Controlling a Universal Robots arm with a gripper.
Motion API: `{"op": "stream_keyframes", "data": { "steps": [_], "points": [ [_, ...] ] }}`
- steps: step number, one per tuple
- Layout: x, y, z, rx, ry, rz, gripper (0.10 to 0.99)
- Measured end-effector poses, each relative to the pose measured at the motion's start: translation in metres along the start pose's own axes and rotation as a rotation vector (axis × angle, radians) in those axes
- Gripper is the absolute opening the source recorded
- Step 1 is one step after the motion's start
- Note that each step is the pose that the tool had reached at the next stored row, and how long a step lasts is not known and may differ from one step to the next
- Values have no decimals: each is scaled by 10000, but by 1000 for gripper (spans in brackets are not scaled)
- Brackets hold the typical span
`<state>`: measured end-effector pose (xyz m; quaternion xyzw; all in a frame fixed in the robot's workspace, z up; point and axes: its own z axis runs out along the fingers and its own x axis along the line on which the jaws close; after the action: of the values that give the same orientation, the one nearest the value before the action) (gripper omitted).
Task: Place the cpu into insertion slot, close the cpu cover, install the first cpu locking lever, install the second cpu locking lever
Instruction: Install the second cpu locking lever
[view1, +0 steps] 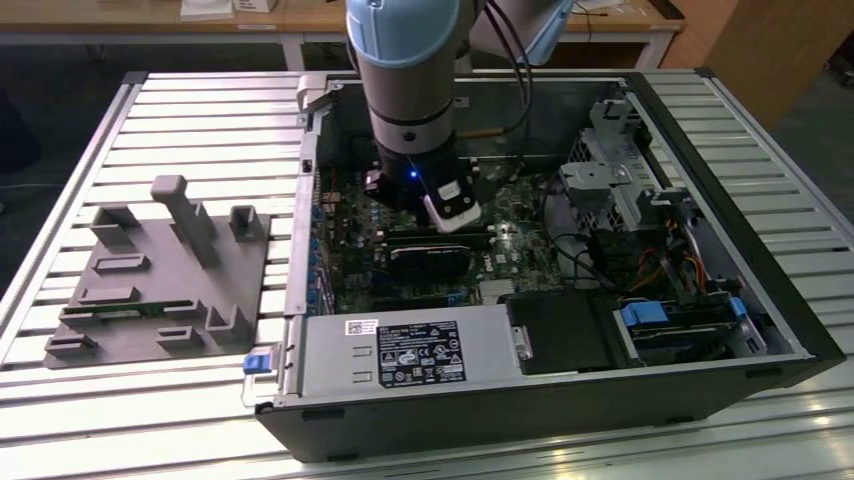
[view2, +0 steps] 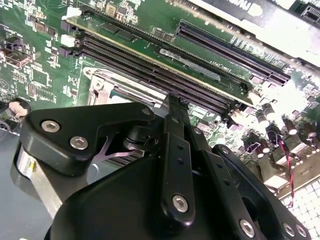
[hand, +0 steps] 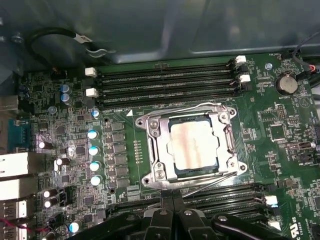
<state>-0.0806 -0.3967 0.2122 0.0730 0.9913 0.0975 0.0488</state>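
Observation:
In the first wrist view the cpu (hand: 192, 145) lies flat in the insertion slot (hand: 218, 146), its silver-grey top showing through the cut-out of the cpu cover (hand: 155, 145). The cover lies down over it. One thin wire lever (hand: 190, 107) runs along the cover's side by the memory slots. Another lever (hand: 200, 184) runs slightly slanted along the side nearest my fingertips. My gripper (hand: 172, 200) is shut, its tips together just short of that lever's edge. In the second wrist view the gripper (view2: 172, 102) points at the socket's metal frame (view2: 100, 80). My arm (view1: 407, 150) reaches down into the open computer case.
Long black memory slots (hand: 165, 80) flank the socket on two sides. Blue-topped capacitors (hand: 95, 150) and a coin battery (hand: 286, 84) stand nearby. A black graphics card (view1: 427, 262), power supply (view1: 400, 355) and drive cage (view1: 627, 190) crowd the case. A grey fixture plate (view1: 154, 280) lies outside.

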Motion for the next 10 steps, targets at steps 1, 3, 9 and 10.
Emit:
{"op": "stream_keyframes", "data": {
  "steps": [1, 3, 9, 10],
  "points": [
    [1, -7, 1, -17, 3, 2, 106],
    [1, -22, 3, -84, 11, 9, 106],
    [-1, -71, 6, -310, 42, 35, 106],
    [-1, -78, 8, -323, 44, 37, 106]
  ]
}}
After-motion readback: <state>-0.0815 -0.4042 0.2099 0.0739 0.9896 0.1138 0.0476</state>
